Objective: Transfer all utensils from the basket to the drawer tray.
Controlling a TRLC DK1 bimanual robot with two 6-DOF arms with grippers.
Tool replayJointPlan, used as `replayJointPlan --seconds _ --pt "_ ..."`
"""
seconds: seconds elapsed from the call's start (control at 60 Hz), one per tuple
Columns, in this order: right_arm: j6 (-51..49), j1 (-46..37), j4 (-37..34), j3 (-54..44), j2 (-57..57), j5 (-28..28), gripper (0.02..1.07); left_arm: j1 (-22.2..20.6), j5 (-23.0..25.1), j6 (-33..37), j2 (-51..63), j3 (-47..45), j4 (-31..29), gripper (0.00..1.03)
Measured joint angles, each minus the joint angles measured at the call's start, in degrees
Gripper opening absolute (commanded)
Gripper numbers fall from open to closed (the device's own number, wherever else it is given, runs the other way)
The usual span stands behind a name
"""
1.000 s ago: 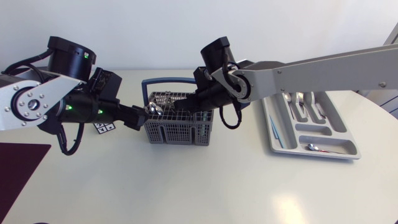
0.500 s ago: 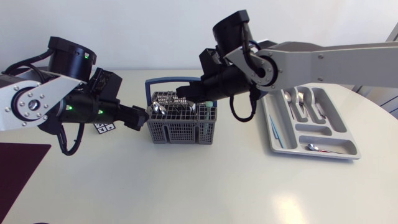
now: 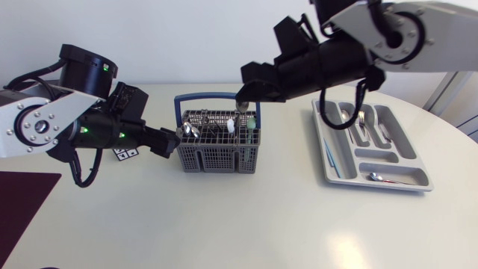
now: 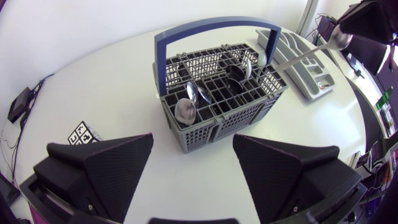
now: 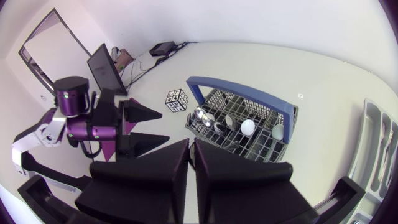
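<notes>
Right gripper [image 3: 249, 89] is clamped on a spoon [image 4: 303, 53] near its bowl, just above the cutlery basket [image 3: 216, 157], with the handle slanting back down toward the rim. The drawer tray [image 3: 385, 157] sits off to the right, nearer this arm. Left gripper [image 4: 193, 168] is spread wide at the basket's left side.

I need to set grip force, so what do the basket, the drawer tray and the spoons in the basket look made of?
Basket: likely moulded plastic, matte grey lattice walls, blue handle. Drawer tray: probably plastic too, smooth pale grey, rounded moulded compartments. Spoons: apparently polished metal, bright glints on their bowls, as on the utensil held in the right jaws.
</notes>
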Motion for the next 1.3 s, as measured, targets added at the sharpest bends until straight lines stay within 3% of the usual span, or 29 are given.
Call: replayJointPlan --seconds 0.267,0.5,0.6,0.867,1.3 --pt "-0.68 -9.92 -7.1 -1.42 -10.01 0.57 0.1 -0.63 0.0 0.0 0.0 0.0 -0.37 0.9" --pt "-7.26 -22.16 -9.75 -13.25 -13.94 10.56 0.1 -2.34 0.0 -0.02 0.0 0.0 -0.37 0.9" --pt "-11.08 -27.39 -7.02 -20.74 -15.91 15.65 0.11 -2.97 0.0 -0.02 0.0 0.0 -0.37 0.9" --pt "-19.78 -40.13 1.22 -31.32 -16.92 19.85 0.11 -4.17 -0.02 -0.04 0.0 0.0 -0.42 0.9" --pt "-24.7 -53.2 12.04 -32.79 -6.1 20.74 0.11 -5.33 -0.26 -0.07 -0.81 0.02 -2.34 0.9"
